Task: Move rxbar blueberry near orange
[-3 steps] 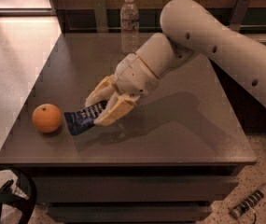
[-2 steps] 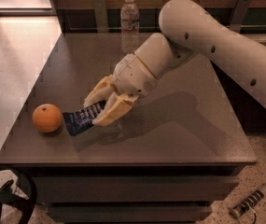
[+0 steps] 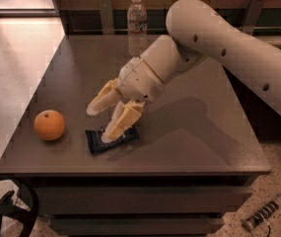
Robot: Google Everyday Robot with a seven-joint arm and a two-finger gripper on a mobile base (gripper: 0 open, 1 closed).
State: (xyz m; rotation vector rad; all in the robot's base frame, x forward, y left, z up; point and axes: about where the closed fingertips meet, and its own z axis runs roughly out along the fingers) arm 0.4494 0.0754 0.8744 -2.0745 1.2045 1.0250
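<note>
- Gripper: low over the front left of the surface. Fingers spread apart, gripping nothing; lower fingertip lay over the bar, contact unclear.
- Rxbar blueberry: flat on the surface, its middle hidden under that finger, label unreadable.
- Orange: near the bar, to its left, not touching.
- Water bottle: upright at the far edge.
- Arm: cut off at the right.
</note>
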